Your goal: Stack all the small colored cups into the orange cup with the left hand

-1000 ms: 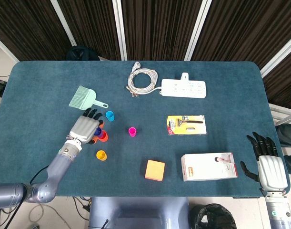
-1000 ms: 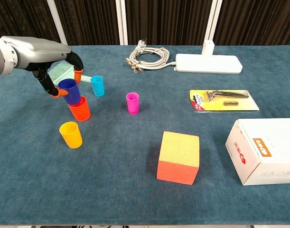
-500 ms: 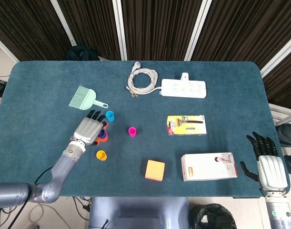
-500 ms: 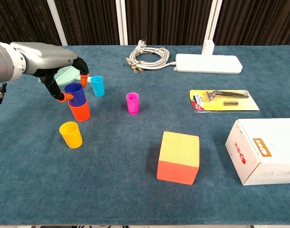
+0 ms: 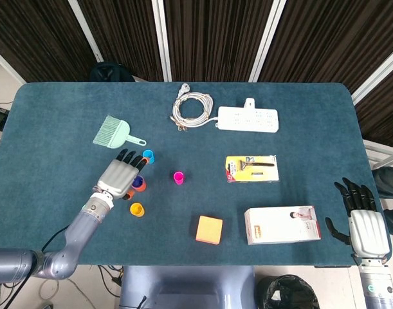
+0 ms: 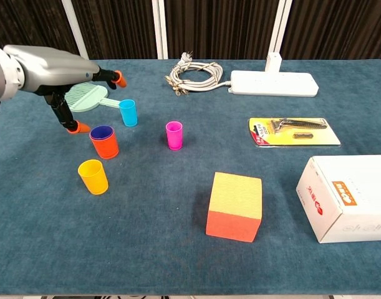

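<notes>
released, blue cup [image 6: 102, 132] now sits inside orange cup [image 6: 105, 147].

On the bench [image 6: 178, 261], a nested cup pair [image 6: 104, 141] stands left of centre, one cup sitting inside another. The left robot hand [image 6: 65, 68] hangs just above and left of it, fingers spread. A lone cup [image 6: 93, 176] stands in front of the pair, another [image 6: 128, 112] behind it, and a third [image 6: 174, 135] to the right. A hand brush [image 6: 84, 97] lies at the upper left. Behind sit a coiled cable [image 6: 193, 73] and a power strip [image 6: 274, 83]. A razor pack [image 6: 293, 131] lies right of centre, a carton [image 6: 346, 196] at the lower right, and a block [image 6: 235, 205] in the lower middle. The right robot hand [image 5: 365, 222] hovers over the bench's lower right corner in the head view.
</notes>
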Controlling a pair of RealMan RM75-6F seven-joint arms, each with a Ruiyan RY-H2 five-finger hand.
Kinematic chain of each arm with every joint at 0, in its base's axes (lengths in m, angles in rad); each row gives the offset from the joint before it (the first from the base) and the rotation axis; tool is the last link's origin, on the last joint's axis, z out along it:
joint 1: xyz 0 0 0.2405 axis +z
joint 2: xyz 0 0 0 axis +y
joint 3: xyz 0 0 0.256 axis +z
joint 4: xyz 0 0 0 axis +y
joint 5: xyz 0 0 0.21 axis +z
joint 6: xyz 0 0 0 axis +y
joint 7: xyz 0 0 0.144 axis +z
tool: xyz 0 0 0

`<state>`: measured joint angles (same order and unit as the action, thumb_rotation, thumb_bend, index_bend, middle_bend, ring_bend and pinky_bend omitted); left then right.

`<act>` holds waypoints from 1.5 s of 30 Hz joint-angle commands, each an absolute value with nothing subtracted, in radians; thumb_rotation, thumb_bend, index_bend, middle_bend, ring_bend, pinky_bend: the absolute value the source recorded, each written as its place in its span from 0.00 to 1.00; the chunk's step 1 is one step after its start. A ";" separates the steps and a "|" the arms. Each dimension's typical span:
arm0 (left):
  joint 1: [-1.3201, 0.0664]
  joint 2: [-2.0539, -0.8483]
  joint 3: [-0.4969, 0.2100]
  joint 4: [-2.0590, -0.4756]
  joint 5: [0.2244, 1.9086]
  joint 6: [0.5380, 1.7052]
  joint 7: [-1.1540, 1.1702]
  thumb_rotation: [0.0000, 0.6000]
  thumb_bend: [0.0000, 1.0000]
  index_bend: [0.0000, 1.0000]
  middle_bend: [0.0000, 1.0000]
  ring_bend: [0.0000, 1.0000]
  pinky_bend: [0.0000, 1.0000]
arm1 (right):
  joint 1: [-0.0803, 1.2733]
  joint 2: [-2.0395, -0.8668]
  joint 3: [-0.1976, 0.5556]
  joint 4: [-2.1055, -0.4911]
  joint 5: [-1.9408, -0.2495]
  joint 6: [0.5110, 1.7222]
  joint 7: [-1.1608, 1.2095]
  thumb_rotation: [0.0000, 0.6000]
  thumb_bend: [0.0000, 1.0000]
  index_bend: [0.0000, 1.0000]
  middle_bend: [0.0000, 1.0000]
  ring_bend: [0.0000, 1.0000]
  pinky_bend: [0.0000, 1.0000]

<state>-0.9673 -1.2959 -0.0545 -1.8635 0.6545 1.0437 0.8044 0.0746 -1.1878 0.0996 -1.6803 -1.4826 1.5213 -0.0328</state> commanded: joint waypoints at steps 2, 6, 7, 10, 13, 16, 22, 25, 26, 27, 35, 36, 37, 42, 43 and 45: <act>-0.933 -1.233 -0.028 -1.958 0.787 1.076 0.775 1.00 0.19 0.08 0.09 0.00 0.00 | 0.073 -1.187 0.100 -1.682 -1.484 1.524 -0.032 1.00 0.40 0.13 0.07 0.09 0.05; -0.908 -1.182 0.016 -2.022 0.869 1.058 0.754 1.00 0.18 0.07 0.08 0.00 0.00 | 0.072 -1.186 0.099 -1.686 -1.484 1.525 -0.034 1.00 0.40 0.13 0.07 0.09 0.05; -0.904 -1.172 0.024 -2.033 0.884 1.049 0.746 1.00 0.18 0.07 0.08 0.00 0.00 | 0.072 -1.186 0.099 -1.686 -1.484 1.525 -0.034 1.00 0.40 0.13 0.07 0.09 0.05; -0.893 -1.143 0.050 -2.053 0.940 1.020 0.724 1.00 0.18 0.07 0.08 0.00 0.00 | 0.072 -1.187 0.099 -1.687 -1.485 1.526 -0.035 1.00 0.40 0.13 0.07 0.09 0.05; -0.880 -1.129 0.078 -2.048 1.001 0.988 0.700 1.00 0.18 0.10 0.08 0.00 0.00 | 0.072 -1.188 0.099 -1.687 -1.488 1.528 -0.034 1.00 0.40 0.13 0.07 0.09 0.05; -0.867 -1.133 0.100 -2.027 1.042 0.965 0.677 1.00 0.18 0.13 0.08 0.00 0.00 | 0.071 -1.188 0.099 -1.688 -1.487 1.528 -0.034 1.00 0.40 0.13 0.07 0.09 0.05; -0.844 -1.170 0.119 -1.953 1.089 0.926 0.617 1.00 0.18 0.19 0.08 0.00 0.00 | 0.069 -1.187 0.101 -1.691 -1.484 1.531 -0.032 1.00 0.40 0.13 0.07 0.09 0.05; -0.838 -1.200 0.114 -1.909 1.100 0.911 0.585 1.00 0.19 0.21 0.08 0.00 0.00 | 0.068 -1.187 0.102 -1.692 -1.482 1.532 -0.034 1.00 0.40 0.13 0.07 0.09 0.05; -0.836 -1.209 0.110 -1.896 1.103 0.908 0.577 1.00 0.19 0.22 0.08 0.00 0.00 | 0.068 -1.187 0.103 -1.692 -1.481 1.532 -0.034 1.00 0.40 0.13 0.07 0.09 0.05; -0.835 -1.218 0.106 -1.884 1.106 0.907 0.569 1.00 0.20 0.23 0.08 0.00 0.00 | 0.068 -1.187 0.103 -1.693 -1.481 1.533 -0.035 1.00 0.40 0.13 0.07 0.09 0.05; -0.838 -1.289 0.082 -1.799 1.109 0.883 0.546 1.00 0.23 0.28 0.08 0.00 0.00 | 0.068 -1.190 0.106 -1.691 -1.473 1.530 -0.035 1.00 0.40 0.13 0.07 0.09 0.05; -0.838 -1.295 0.082 -1.794 1.109 0.881 0.548 1.00 0.24 0.29 0.08 0.00 0.00 | 0.068 -1.190 0.106 -1.691 -1.473 1.530 -0.035 1.00 0.40 0.13 0.07 0.09 0.05; -0.839 -1.300 0.082 -1.789 1.110 0.880 0.551 1.00 0.24 0.30 0.08 0.00 0.00 | 0.068 -1.190 0.106 -1.691 -1.473 1.530 -0.035 1.00 0.40 0.13 0.07 0.09 0.05; -0.837 -1.324 0.083 -1.769 1.104 0.882 0.575 1.00 0.25 0.34 0.08 0.00 0.00 | 0.066 -1.189 0.109 -1.693 -1.470 1.534 -0.030 1.00 0.40 0.13 0.07 0.09 0.05; -0.837 -1.326 0.082 -1.768 1.102 0.883 0.577 1.00 0.25 0.35 0.08 0.00 0.00 | 0.066 -1.189 0.109 -1.693 -1.469 1.535 -0.030 1.00 0.40 0.13 0.07 0.09 0.05; -0.835 -1.330 0.080 -1.764 1.099 0.887 0.585 1.00 0.26 0.37 0.09 0.00 0.00 | 0.065 -1.189 0.110 -1.693 -1.468 1.535 -0.028 1.00 0.40 0.13 0.07 0.09 0.05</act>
<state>-0.8360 -1.3292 0.0808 -1.7656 1.1004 0.8856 0.5832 0.0652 -1.1891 0.1102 -1.6929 -1.4678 1.5348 -0.0283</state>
